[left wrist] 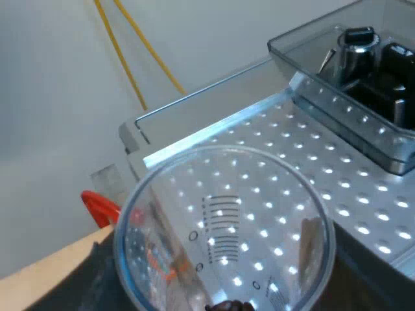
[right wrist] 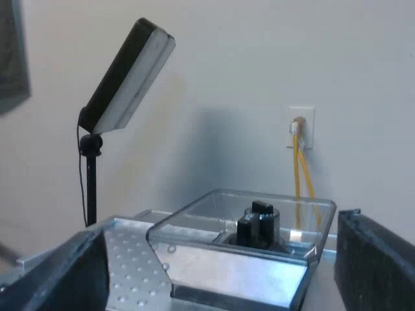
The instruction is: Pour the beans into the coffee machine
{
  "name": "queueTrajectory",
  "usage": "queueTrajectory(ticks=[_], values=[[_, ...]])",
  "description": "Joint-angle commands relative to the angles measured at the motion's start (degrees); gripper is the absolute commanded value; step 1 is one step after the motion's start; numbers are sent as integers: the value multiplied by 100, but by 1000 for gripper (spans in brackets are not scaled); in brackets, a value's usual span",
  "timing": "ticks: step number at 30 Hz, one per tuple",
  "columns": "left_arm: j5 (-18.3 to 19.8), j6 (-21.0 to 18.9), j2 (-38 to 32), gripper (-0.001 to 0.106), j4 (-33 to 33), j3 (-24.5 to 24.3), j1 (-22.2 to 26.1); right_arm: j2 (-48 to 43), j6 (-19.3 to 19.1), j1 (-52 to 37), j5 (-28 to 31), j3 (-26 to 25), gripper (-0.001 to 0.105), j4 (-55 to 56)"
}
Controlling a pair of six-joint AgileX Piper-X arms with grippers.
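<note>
Grip on the measuring glass (left wrist: 224,227) came from the left gripper (left wrist: 220,295), whose dark fingers (left wrist: 97,278) appeared to pinch its sides, though little of them showed. The glass hung mouth-up over the perforated top (left wrist: 311,149) of the espresso machine, near that top's front edge and well short of the bean hopper (left wrist: 350,71) at its far corner. It looked nearly clear. Only a small dark patch showed at its near rim, and I could not tell how many beans it held. A red end (left wrist: 97,207) showed just past the top's edge, likely the holder's handle.

The right gripper (right wrist: 224,259) was spread wide and empty, and its fingers (right wrist: 373,259) framed the hopper (right wrist: 246,233) from the other side.

As I judged it, the main risk was tipping too early. With the glass over the plate and not the hopper, beans would scatter across the top and roll off its edges. Bringing the glass in low could knock its rim against the hopper's wall. Smooth glass might also slip in the pinch once tilted. The right gripper sat close enough to get in the way.
</note>
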Motion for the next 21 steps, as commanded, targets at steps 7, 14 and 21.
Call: queueTrajectory(ticks=[7,14,21], values=[[-933,517,1118,13,-57,-933,-758,-42,105,-15,432,-61,73,287],[-1037,601,1903,13,-110,-1689,-869,-42,105,-15,432,-61,73,287],[-1109,688,2600,13,-387,-2419,-869,-42,105,-15,432,-61,73,287]])
